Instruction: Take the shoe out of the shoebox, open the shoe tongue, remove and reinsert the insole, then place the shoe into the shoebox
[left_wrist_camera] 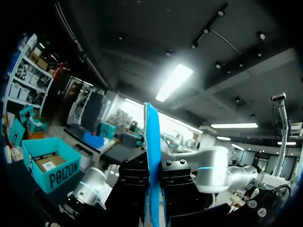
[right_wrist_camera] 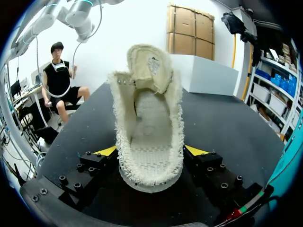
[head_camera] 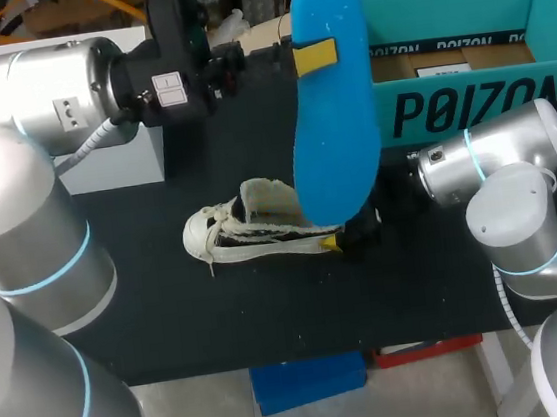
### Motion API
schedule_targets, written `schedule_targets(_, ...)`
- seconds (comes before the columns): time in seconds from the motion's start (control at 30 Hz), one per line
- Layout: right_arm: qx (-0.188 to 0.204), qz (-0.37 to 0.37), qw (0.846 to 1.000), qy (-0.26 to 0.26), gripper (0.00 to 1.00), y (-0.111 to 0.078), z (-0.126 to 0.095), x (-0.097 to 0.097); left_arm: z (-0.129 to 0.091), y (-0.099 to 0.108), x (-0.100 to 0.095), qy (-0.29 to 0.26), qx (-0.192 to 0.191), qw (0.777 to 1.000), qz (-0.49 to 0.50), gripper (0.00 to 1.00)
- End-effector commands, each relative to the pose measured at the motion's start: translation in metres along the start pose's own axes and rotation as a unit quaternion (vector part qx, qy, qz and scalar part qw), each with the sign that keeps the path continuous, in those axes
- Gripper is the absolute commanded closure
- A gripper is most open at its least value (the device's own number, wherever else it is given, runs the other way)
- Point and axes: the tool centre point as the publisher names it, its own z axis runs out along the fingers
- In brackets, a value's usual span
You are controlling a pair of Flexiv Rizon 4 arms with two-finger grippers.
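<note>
Insole of blue foam (head_camera: 331,112) upright in the air above the black bench (head_camera: 220,316), clenched on both faces by the left hand (head_camera: 314,56). In the left wrist view it stands edge-on between the black fingers (left_wrist_camera: 177,184). Cream canvas low-top shoe (head_camera: 261,231) lies on the bench, toe toward my left, tongue folded open. Right hand (right_wrist_camera: 150,152) grasps its heel end, one yellow tip against each side. Open teal cardboard shoebox (head_camera: 463,57) sits at the bench's far right, apart from the shoe.
</note>
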Motion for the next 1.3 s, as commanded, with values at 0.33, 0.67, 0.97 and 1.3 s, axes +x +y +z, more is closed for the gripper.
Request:
schedule_targets(0.33,0.071,0.005,0.997,0.016,0.00,0.003,-0.003,-0.003,-0.002,0.001,0.002,-0.002,-0.001,1.000,0.000,1.00)
schedule_targets(0.67,0.197,0.043,0.979,0.038,0.00,0.002,-0.011,0.000,-0.002,0.001,0.002,-0.002,-0.001,1.000,0.000,1.00)
schedule_targets(0.97,0.298,0.058,0.953,0.027,0.00,0.005,-0.014,0.001,-0.002,0.001,0.002,-0.002,-0.001,1.000,0.000,1.00)
schedule_targets(1.3,0.365,0.046,0.929,0.029,0.00,0.013,-0.008,0.004,-0.002,0.001,0.002,-0.002,-0.001,1.000,0.000,1.00)
